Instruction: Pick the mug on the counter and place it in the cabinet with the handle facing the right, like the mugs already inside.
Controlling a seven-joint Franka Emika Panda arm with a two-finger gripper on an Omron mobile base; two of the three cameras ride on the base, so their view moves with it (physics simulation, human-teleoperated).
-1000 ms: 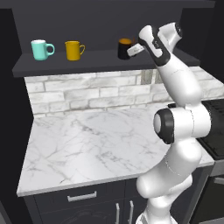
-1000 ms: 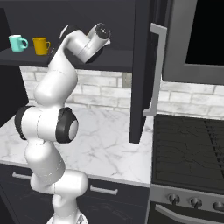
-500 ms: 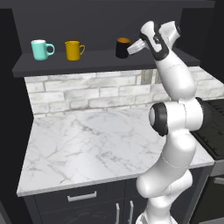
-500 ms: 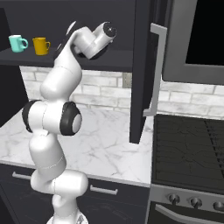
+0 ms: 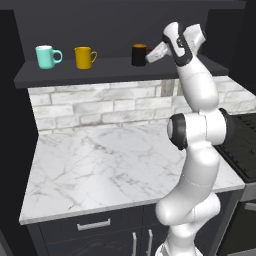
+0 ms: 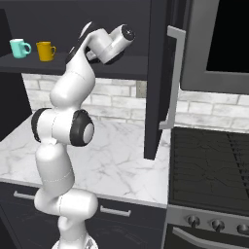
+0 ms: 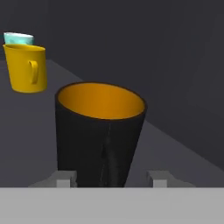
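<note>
The black mug point(image 5: 139, 54) with its orange inside stands upright on the cabinet shelf point(image 5: 100, 73), to the right of the other two mugs. My gripper point(image 5: 149, 58) is at its right side, level with it. In the hand view the mug point(image 7: 99, 131) sits between my fingertips point(image 7: 64, 180), and a gap shows beside its wall on the right, so the jaws are open. Its handle is hidden from me. The white marble counter point(image 5: 110, 160) lies bare below the shelf.
A teal mug point(image 5: 47, 56) and a yellow-orange mug point(image 5: 84, 57) stand further left on the shelf, handles to the right. The open dark cabinet door point(image 6: 158, 73) hangs right of my arm. Beyond it are a stove point(image 6: 214, 165) and a microwave point(image 6: 223, 44).
My jaws have opened off the black mug, which stays standing on the shelf. The arm has straightened up a little over the last second.
</note>
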